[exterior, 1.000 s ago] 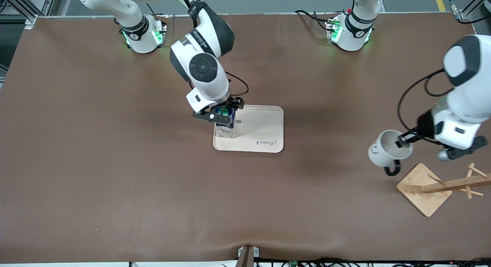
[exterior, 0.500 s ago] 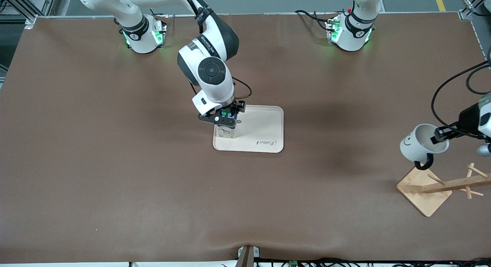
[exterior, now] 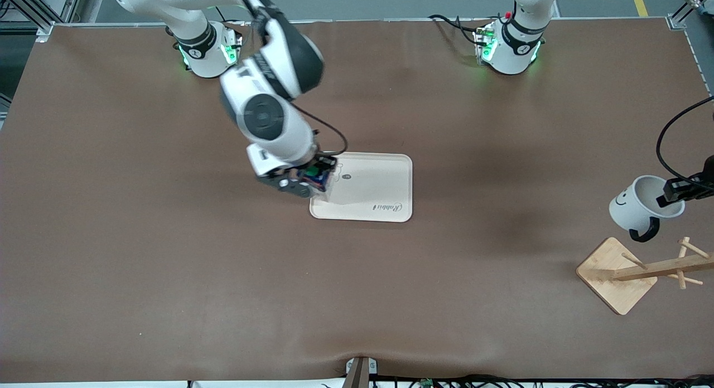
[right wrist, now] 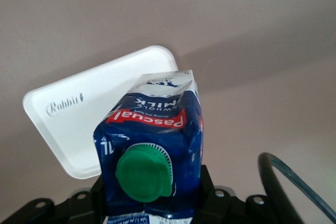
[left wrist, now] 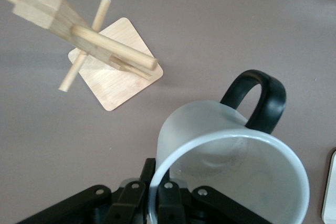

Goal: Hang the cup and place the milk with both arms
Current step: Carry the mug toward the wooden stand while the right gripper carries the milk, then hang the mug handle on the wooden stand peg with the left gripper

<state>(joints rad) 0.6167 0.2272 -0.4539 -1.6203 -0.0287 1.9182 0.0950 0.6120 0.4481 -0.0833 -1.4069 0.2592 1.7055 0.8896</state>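
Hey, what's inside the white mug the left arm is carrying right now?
Nothing shows inside the cup: the left wrist view looks into its mouth and sees bare white walls and bottom. The left gripper, shut on the rim, covers a small strip of the inner wall.

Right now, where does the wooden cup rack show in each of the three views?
Front view: the wooden cup rack stands at the left arm's end of the table, nearer the camera than the cup held by the left gripper.
Left wrist view: the rack shows at the upper left of the picture, above and left of the held cup.
Right wrist view: not in it.
Shared landmark: the cup's black handle.
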